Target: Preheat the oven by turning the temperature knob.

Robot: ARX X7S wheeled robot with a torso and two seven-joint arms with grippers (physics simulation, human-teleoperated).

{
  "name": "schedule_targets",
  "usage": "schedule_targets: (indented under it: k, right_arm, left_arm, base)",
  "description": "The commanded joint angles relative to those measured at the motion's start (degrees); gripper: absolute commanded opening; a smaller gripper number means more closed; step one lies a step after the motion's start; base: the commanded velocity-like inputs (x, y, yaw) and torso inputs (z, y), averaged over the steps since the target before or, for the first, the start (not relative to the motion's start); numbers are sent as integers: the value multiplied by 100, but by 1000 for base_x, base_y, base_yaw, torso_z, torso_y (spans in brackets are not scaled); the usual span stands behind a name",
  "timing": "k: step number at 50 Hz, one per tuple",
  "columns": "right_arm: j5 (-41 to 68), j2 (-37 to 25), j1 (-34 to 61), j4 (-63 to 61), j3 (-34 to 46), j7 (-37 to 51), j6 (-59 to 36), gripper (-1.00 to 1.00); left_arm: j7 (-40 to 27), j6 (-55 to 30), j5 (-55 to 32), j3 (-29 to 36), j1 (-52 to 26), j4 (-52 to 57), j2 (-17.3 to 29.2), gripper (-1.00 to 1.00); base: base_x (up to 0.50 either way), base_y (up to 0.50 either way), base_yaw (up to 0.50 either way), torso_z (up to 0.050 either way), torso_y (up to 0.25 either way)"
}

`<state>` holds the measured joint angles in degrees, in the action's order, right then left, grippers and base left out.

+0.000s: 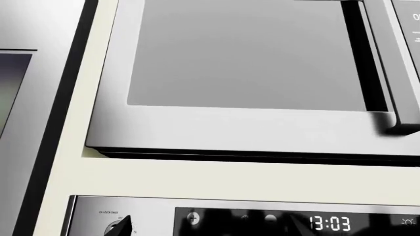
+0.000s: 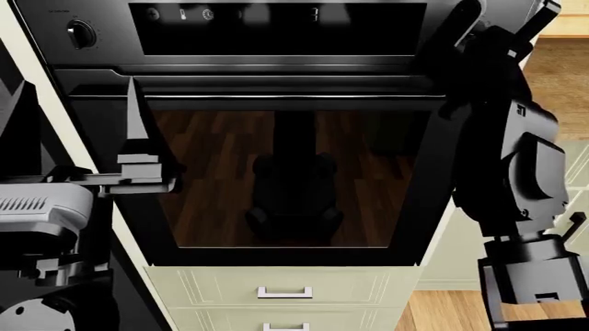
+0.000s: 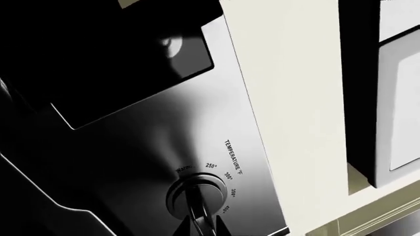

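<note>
The black oven (image 2: 294, 172) fills the head view, with its steel bar handle (image 2: 294, 93) and dark display (image 2: 276, 27) above the window. In the right wrist view the temperature knob (image 3: 196, 194) shows a broad silver collar and degree marks. My right gripper (image 3: 200, 227) is shut on the knob's raised bar, one fingertip on each side. My raised right arm (image 2: 487, 103) hides that knob in the head view. My left gripper (image 2: 78, 86) stands open in front of the oven's left side, below the other knob (image 2: 81, 33), holding nothing.
A silver microwave (image 1: 243, 64) sits above the oven panel, whose clock (image 1: 330, 223) reads 13:03. Cream drawers (image 2: 285, 293) lie below the oven. A wooden countertop shows to the right of my arm.
</note>
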<state>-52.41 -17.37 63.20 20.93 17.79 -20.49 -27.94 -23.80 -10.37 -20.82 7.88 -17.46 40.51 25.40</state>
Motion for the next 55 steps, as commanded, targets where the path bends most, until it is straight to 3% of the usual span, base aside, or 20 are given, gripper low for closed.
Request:
schedule_targets:
  k: [1, 55]
  right_arm:
    - [242, 104, -37, -89, -142, -36, -65, -100]
    - [1033, 516, -4, -345, -831, 33, -423, -100]
  left_arm:
    - [-16, 10, 8, 16, 4, 5, 11, 100]
    - [-75, 35, -44, 41, -15, -23, 66, 100]
  base:
    - [0, 0, 0, 0, 0]
    - [-1, 0, 0, 0, 1]
